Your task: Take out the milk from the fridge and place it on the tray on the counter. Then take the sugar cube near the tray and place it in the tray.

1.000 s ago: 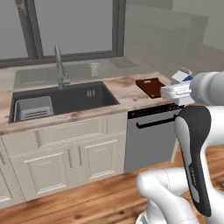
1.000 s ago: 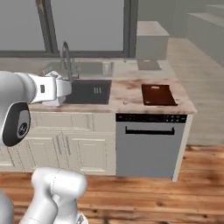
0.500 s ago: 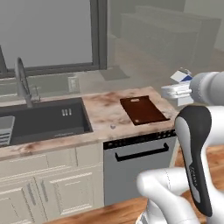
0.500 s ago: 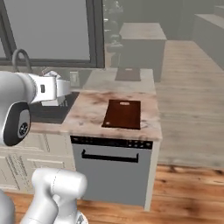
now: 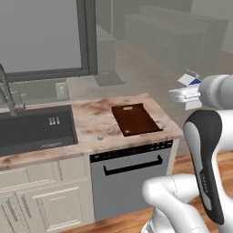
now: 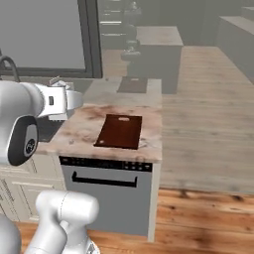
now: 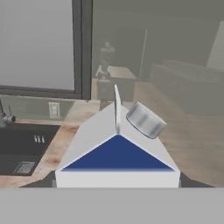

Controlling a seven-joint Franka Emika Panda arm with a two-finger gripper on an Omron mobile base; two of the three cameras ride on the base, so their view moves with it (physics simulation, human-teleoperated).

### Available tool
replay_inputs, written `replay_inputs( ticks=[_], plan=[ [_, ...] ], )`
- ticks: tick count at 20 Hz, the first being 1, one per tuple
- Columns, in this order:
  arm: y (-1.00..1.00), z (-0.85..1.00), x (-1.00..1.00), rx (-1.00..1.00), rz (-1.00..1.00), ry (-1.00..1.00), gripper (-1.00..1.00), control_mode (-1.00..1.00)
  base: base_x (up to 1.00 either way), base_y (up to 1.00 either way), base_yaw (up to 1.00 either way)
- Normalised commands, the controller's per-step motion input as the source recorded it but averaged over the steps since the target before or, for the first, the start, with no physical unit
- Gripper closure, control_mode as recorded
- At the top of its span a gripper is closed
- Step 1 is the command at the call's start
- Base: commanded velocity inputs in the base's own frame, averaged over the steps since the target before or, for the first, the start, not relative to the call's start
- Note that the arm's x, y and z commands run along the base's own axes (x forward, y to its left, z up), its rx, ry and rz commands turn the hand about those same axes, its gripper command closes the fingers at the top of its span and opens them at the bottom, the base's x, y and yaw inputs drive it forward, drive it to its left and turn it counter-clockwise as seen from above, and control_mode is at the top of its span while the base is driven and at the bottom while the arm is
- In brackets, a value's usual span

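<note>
Left base view: the tool (image 5: 187, 93) is up in the air right of the surface (image 5: 91, 120), clamped on the milk (image 5: 190, 80). The tray (image 5: 135, 119) lies bare, with the sugar cube (image 5: 100, 137) sitting near it on its sink side.

Right base view: same deal, milk (image 6: 55, 82) held off to the left, tray (image 6: 119, 131) well apart.

Hand view: the carton's blue gable and silver cap sit right up close.

So it's mid-carry; next I'd swing over the tray and lower it.
</note>
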Motion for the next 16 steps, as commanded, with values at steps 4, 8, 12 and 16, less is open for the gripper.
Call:
replay_inputs(
  ticks=[4, 8, 12, 16],
  plan=[
    [0.00, 0.00, 0.00, 0.00, 0.00, 0.00, 1.00, 1.00, 0.07, 0.34, 0.00],
    [0.00, 0.00, 0.00, 0.00, 0.00, 0.00, 1.00, 1.00, 1.00, -0.05, 0.00],
    [0.00, 0.00, 0.00, 0.00, 0.00, 0.00, 1.00, 1.00, 1.00, -0.27, 0.02],
    [0.00, 0.00, 0.00, 0.00, 0.00, 0.00, 1.00, 1.00, 1.00, -0.08, 0.01]
  ],
)
